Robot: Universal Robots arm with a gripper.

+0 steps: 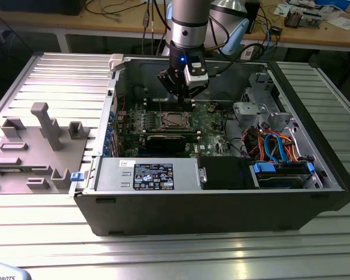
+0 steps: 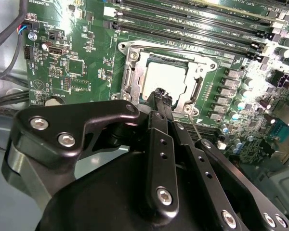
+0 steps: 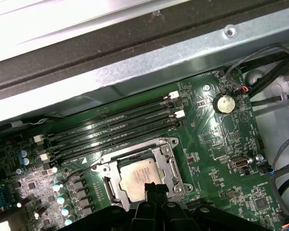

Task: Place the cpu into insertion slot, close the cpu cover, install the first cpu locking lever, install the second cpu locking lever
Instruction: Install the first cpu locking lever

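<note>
The cpu, with its silvery top, lies flat in the insertion slot on the green board. The slot's contact field is hidden under the chip. The cpu cover lies down around the chip as a metal frame. A thin wire locking lever sticks out from one corner of the socket. My gripper hovers just above the socket's edge, fingertips together, nothing between them.
Long black memory slots run beside the socket. Around the board rise the walls of the case. At the exterior view's right sit a drive cage and coloured cables. A grey fixture block lies on the table.
</note>
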